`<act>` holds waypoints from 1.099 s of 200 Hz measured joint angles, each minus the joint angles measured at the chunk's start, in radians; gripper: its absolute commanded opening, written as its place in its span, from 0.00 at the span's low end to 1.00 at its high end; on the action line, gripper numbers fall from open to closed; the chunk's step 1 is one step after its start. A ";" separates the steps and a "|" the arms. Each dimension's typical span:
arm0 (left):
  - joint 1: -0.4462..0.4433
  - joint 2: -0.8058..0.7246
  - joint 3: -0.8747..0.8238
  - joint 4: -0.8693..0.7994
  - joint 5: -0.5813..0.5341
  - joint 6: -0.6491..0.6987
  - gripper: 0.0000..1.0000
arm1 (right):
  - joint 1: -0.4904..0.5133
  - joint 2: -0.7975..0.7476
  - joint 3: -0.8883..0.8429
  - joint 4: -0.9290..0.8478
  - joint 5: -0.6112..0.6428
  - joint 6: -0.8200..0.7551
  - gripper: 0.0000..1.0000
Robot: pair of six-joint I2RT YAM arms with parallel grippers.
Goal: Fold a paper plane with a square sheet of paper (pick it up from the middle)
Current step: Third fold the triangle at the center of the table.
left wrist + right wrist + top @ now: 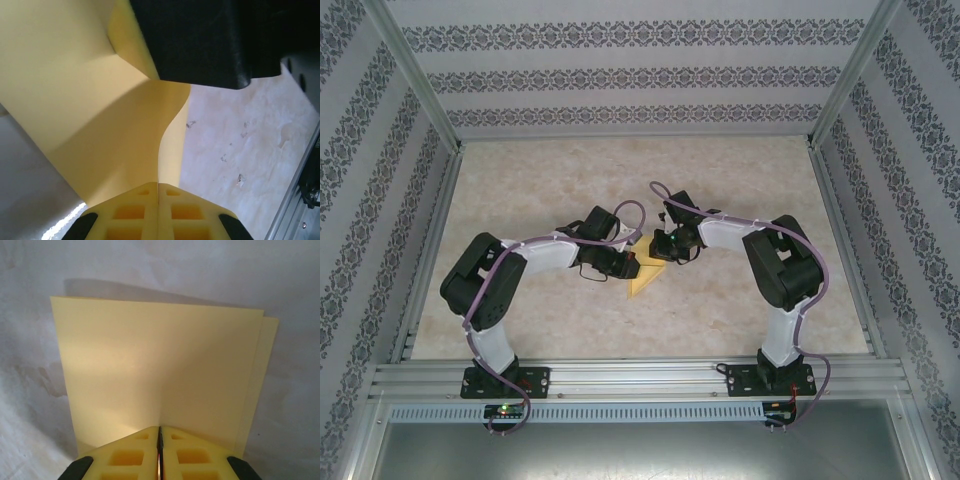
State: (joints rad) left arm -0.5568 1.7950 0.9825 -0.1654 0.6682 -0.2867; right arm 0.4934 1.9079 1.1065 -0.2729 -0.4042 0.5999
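1. Yellow-orange square sheet of thin matte paper (150, 365) is doubled over, one layer peeking past the other in the right wrist view, and it sits between the two arms over the middle of the counter!
2. It's feather-light and floppy. The left wrist view shows it bowing into a soft curve, so I'd expect it to sag, crease or tear if the arms pull apart. Probably slick too, so a firm pinch right on an edge or fold line looks like the place to take it.
3. Left fingers (152, 197) are pressed together on the sheet's edge, no gap showing.
4. Right fingers (154, 437) are clamped on it as well, dead centre of the near edge.
5. Pale marbled counter (720, 200) lies beneath. Whether the paper touches it, I can't tell.
6. Black housing (210, 40) looms close by the sheet in the left wrist view.
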 measured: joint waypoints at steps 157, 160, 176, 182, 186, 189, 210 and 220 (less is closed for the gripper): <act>0.000 0.046 0.026 -0.031 -0.060 0.040 0.02 | 0.000 0.000 -0.003 0.010 -0.001 -0.002 0.10; 0.000 0.046 0.027 -0.031 -0.060 0.041 0.02 | 0.000 0.000 -0.003 0.011 -0.001 -0.002 0.10; 0.000 0.046 0.032 -0.035 -0.072 0.044 0.02 | 0.000 0.000 -0.003 0.013 -0.001 -0.002 0.10; 0.000 0.046 0.034 -0.035 -0.074 0.044 0.02 | 0.000 0.000 -0.003 0.013 -0.001 -0.002 0.10; 0.000 0.046 0.035 -0.035 -0.075 0.044 0.02 | 0.000 0.000 -0.003 0.014 0.000 -0.002 0.10; 0.000 0.046 0.035 -0.036 -0.075 0.044 0.02 | 0.000 0.000 -0.003 0.014 -0.001 -0.002 0.10; 0.000 0.047 0.035 -0.037 -0.075 0.044 0.02 | 0.000 0.000 -0.004 0.015 -0.001 -0.002 0.10; 0.000 0.050 0.035 -0.037 -0.076 0.044 0.02 | 0.000 0.000 -0.005 0.016 -0.001 -0.002 0.10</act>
State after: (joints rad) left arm -0.5568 1.8450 1.0180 -0.2028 0.5926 -0.2424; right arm 0.4934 1.9079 1.1015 -0.2569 -0.4049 0.5983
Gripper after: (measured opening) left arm 0.068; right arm 0.100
